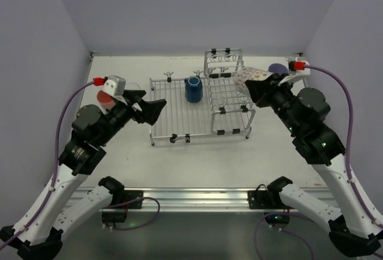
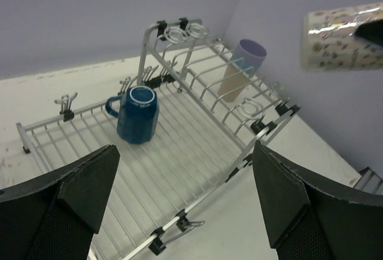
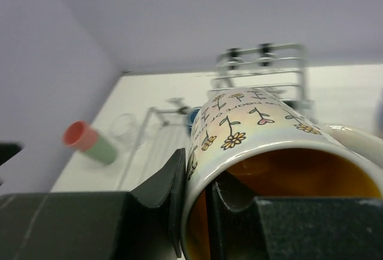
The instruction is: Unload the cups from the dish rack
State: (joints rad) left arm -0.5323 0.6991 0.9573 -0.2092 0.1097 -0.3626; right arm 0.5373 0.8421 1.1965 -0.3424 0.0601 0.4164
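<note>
Above the basket end of the dish rack [image 1: 179,116], a floral mug [image 1: 247,78] is held by its rim in the clamped right gripper [image 1: 262,89], while one upturned dark blue mug [image 1: 193,89] is yet to be lifted from the flat grid before the spread, empty left gripper [image 1: 151,108], and a lavender tumbler [image 1: 276,67] and a pink-rimmed cup [image 1: 105,97] are already off the rack.

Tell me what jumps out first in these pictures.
The right fingers pinch the rim of a flowered mug, held aloft at the right end of the rack. A blue mug stands alone on the rack's flat half, and the left fingers gape open near its left edge.
</note>
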